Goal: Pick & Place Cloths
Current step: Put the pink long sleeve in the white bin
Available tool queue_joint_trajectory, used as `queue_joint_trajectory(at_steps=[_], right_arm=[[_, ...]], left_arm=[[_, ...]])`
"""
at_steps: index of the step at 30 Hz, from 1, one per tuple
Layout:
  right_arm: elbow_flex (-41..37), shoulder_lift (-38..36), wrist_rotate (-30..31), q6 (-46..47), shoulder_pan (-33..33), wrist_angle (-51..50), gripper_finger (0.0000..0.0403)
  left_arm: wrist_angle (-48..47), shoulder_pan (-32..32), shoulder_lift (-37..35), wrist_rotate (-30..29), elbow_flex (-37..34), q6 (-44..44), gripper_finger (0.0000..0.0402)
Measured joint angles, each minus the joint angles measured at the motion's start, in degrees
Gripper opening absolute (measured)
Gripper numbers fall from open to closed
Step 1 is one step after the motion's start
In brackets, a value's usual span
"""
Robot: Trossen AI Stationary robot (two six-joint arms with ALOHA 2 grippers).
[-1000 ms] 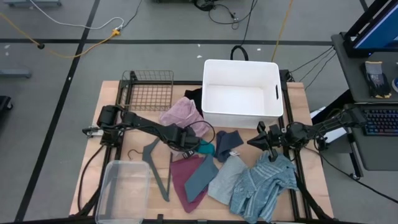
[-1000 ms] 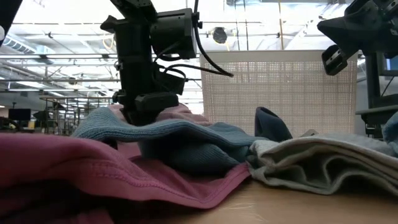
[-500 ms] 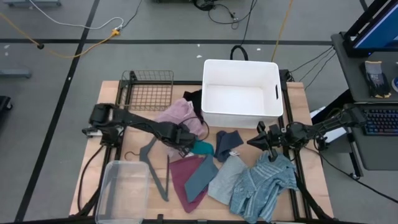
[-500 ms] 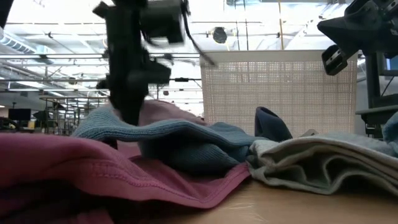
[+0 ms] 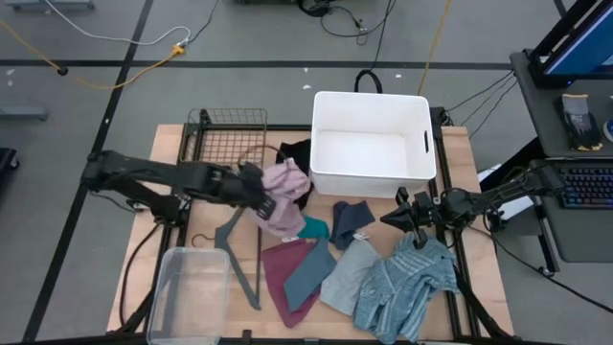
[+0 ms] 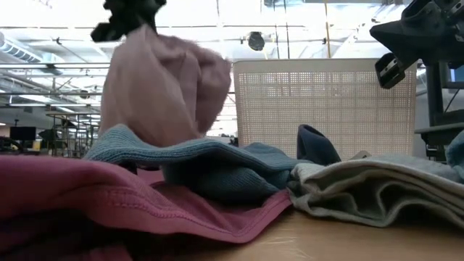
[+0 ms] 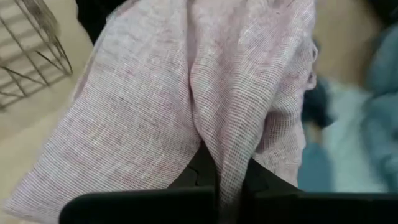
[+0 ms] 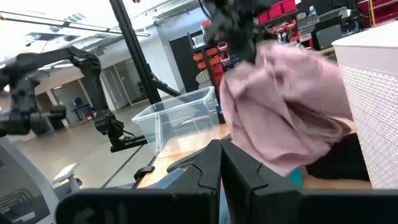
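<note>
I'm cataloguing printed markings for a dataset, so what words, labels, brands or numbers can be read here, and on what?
None can be read in any view.
White bin: no print shows.
Clear plastic tub: no label shows.
Small pale tag on the dark blue cloth: too small to read.
Red shelf items in the room behind: any print is too blurred to read.

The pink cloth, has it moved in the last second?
Yes. The left gripper, shut on the pink cloth, has lifted it nearly straight up off the pile.
</note>
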Motion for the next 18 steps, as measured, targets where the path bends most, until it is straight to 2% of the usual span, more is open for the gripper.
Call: queue_joint_trajectory(at_steps=[4, 8, 12, 18], right_arm=[[0.0, 0.0, 0.0, 0.0, 0.0, 0.0, 0.0004], [0.0, 0.0, 0.0, 0.0, 0.0, 0.0, 0.0004], [0.0, 0.0, 0.0, 0.0, 0.0, 0.1, 0.0004], [0.0, 0.0, 0.0, 0.0, 0.0, 1.2, 0.0004]], left_arm=[[1.1, -0.9, -6.8, -3.8, 0.0, -1.3, 0.0003], [6.5, -1.8, -12.7, -7.1, 0.1, 0.5, 0.0003], [14.5, -2.2, -17.3, -8.9, 0.1, 5.4, 0.0003], [30.1, -2.2, -21.4, -7.6, 0.1, 15.4, 0.0003]])
